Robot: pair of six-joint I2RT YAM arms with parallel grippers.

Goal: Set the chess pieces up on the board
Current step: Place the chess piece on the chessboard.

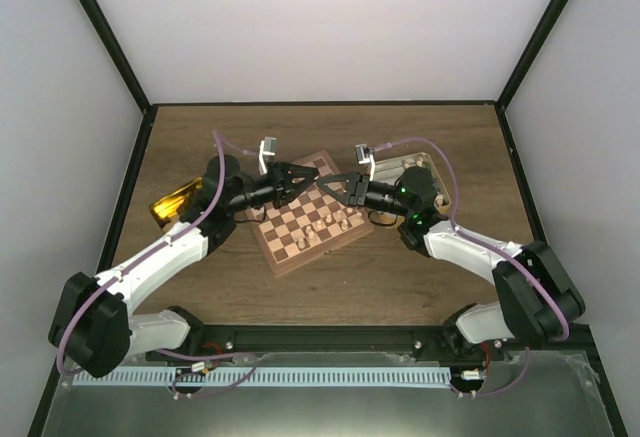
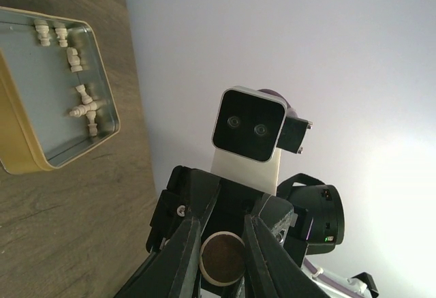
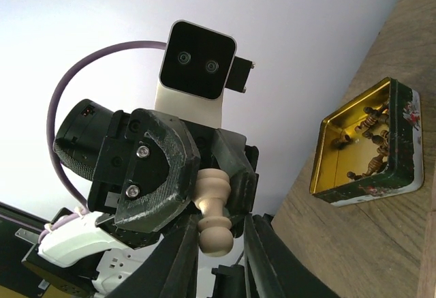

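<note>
Placement of the board [image 1: 292, 243] is flat at the middle of the table [image 1: 430, 267], turned at an angle to the table edge. A few pale chessmen [image 1: 328, 221] are stood on squares toward its right-hand side.

The left gripper [image 1: 312, 177] and the right gripper [image 3: 220, 230] are pointed at each other, tip to tip, above the far half of the board.

One pale chess piece [image 3: 214, 209] is held between them, clear of the board. The left gripper's fingers [image 2: 182, 257] are pressed together on the wide base end of this piece. In the left wrist view the round underside, brown in the middle with a pale rim, is seen clamped between them. The rounded head end is pointed toward the right gripper and lies between that gripper's fingers [image 3: 185, 257], which are set narrowly on either side of it. Whether those fingers are touching the piece cannot be told.

Two open metal tins are set on the table.
- A gold-walled tin [image 2: 17, 155] with a silver floor is located beside the right arm. Loose pale pieces [image 2: 83, 110] are lying in it.
- A second tin [image 3: 371, 190], gold inside, is located beside the left arm. Dark pieces [image 3: 371, 138] are lying in it. Its outer wall is printed in green, white and red, but no lettering on it can be read.
</note>
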